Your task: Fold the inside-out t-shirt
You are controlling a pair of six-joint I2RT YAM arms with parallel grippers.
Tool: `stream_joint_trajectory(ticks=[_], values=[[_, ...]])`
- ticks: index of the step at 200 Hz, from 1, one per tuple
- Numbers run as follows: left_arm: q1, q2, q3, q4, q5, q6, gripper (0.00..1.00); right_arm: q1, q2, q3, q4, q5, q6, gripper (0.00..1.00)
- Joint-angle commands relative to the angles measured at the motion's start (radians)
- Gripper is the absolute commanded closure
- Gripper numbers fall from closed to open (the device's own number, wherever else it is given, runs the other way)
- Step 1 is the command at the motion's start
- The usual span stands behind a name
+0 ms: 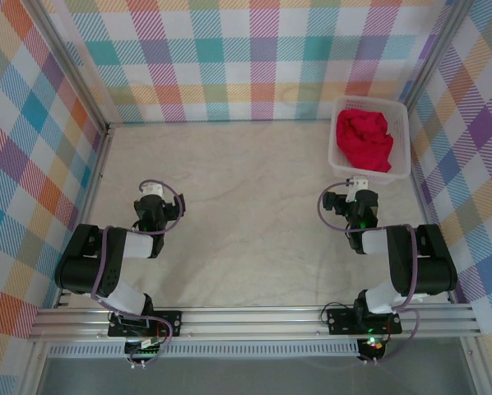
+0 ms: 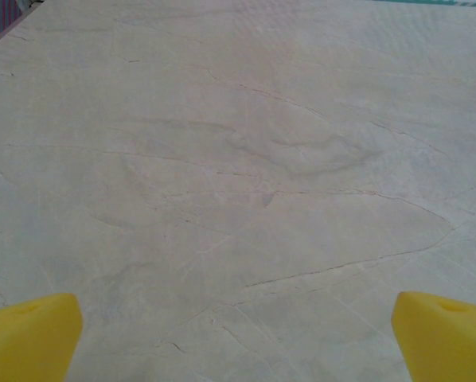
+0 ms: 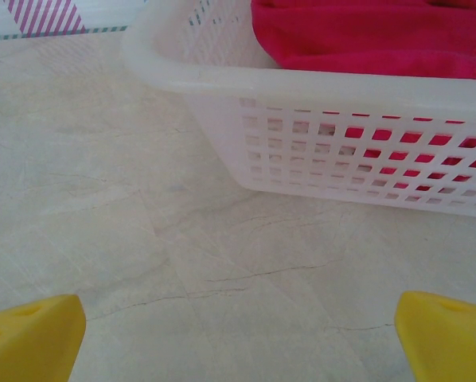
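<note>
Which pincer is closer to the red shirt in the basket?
Right. The right pincer sits just short of the basket holding the shirt; the left pincer is far off to the basket's left, across the table.

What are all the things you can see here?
Table: one, pale marbled, in the middle.
Basket: one, white, far right of the table.
Shirt: one, red, bunched inside the basket.
Walls: three, colourful checks, around the table.
Left arm: one, black and white, near edge.
Right arm: one, black and white, near edge.
Left claw: one, yellow, open above bare table.
Right claw: one, yellow, open, facing the basket.
</note>
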Motion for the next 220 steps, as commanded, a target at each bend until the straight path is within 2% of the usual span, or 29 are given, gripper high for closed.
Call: stream_joint_trajectory(ticks=[1,155,173,185,197,220], values=[[0.013,0.008,0.026,0.029,-0.013,0.012,0.00,-0.008,0.009,0.021,0.034,-0.020,-0.017,0.00],[0.013,0.009,0.026,0.029,-0.012,0.012,0.00,-0.008,0.009,0.018,0.038,-0.017,-0.018,0.00],[0.013,0.010,0.025,0.027,-0.012,0.012,0.00,-0.001,-0.029,0.001,0.044,0.010,-0.018,0.00],[0.013,0.008,0.025,0.027,-0.012,0.012,0.00,0.047,-0.128,-0.006,-0.030,0.098,-0.036,0.00],[0.013,0.010,0.024,0.028,-0.013,0.011,0.00,0.097,-0.238,0.030,-0.212,0.180,-0.017,0.00],[0.006,-0.025,0.028,0.002,-0.008,0.022,0.00,0.116,-0.364,0.193,-0.603,0.202,0.181,0.00]])
